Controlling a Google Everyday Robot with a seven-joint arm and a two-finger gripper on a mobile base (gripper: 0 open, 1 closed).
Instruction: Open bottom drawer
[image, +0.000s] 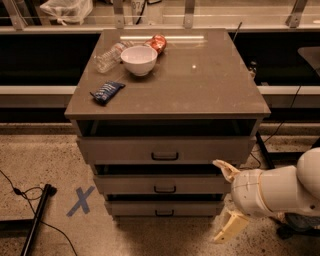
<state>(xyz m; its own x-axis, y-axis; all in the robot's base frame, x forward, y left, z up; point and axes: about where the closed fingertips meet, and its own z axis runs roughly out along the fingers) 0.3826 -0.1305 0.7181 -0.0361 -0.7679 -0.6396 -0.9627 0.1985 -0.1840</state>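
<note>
Claw (227, 199): spread open, holding nothing, low at 4 o'clock.
Bottom drawer (162, 207): lowest front at 6 o'clock, dark gap along its top edge, right edge toward 4 o'clock.
Floor (165, 236): speckled stretch before the fronts; blue X (80, 201) at 8 o'clock.

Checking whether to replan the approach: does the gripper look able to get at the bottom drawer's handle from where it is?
Probably yes. The gripper hangs open, low by the right front corner of the cabinet, and nothing stands between it and the bottom drawer's handle.
</note>
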